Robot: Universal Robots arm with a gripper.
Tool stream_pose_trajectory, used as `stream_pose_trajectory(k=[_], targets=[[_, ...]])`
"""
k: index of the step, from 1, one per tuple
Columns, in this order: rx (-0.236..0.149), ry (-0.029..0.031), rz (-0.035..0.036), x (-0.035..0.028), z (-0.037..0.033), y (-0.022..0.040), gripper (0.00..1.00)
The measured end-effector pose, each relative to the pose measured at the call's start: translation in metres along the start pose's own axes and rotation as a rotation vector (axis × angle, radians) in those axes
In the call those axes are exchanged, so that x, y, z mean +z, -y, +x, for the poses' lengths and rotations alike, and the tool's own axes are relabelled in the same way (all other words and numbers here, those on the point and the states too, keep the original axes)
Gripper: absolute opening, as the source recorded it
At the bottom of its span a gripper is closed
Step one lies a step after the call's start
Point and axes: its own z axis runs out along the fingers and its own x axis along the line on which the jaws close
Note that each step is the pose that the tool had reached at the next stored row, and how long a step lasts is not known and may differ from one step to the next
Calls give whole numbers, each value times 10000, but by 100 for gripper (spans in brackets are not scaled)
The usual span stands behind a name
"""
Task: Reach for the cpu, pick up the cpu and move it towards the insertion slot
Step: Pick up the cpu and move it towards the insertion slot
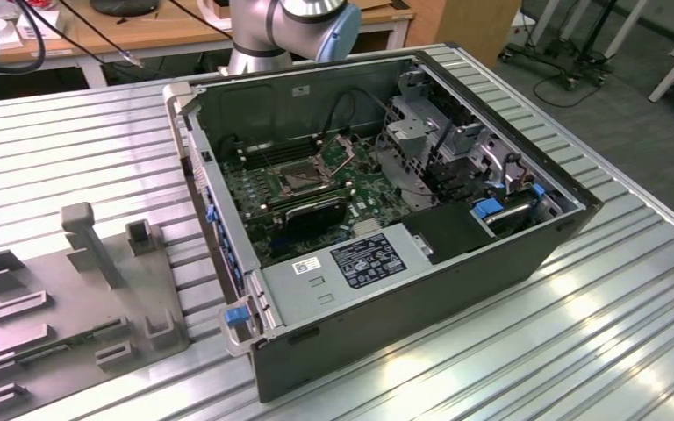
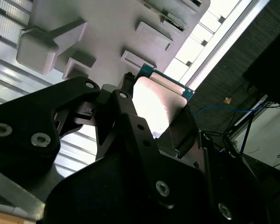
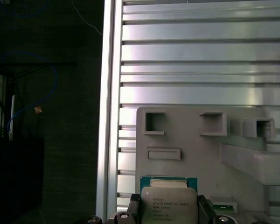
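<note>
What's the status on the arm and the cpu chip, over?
Black gripper shut on small silvery square cpu, over grey plastic fixture plate. Metal-framed square insertion slot sits inside open black computer case. Raised grey fixture blocks nearby.

The exterior view looks down from afar; both wrist views closely share the cpu [image 2: 156,100] [image 3: 169,205] and fixture [image 2: 107,28] [image 3: 200,154].
</note>
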Motion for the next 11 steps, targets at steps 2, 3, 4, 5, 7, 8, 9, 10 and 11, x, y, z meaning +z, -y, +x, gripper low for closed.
stream_pose_trajectory(k=[2,3,4,5,7,8,9,10,11], targets=[[0,0,0,-9,0,0,55],[0,0,0,-13,0,0,55],[0,-1,1,-19,0,-1,55],[0,0,0,-24,0,-1,55],[0,1,-1,-33,1,-1,55],[0,0,0,-38,0,-1,55],[0,-1,0,-44,1,-2,55],[0,0,0,-48,1,-2,55],[0,0,0,-54,1,-2,55]])
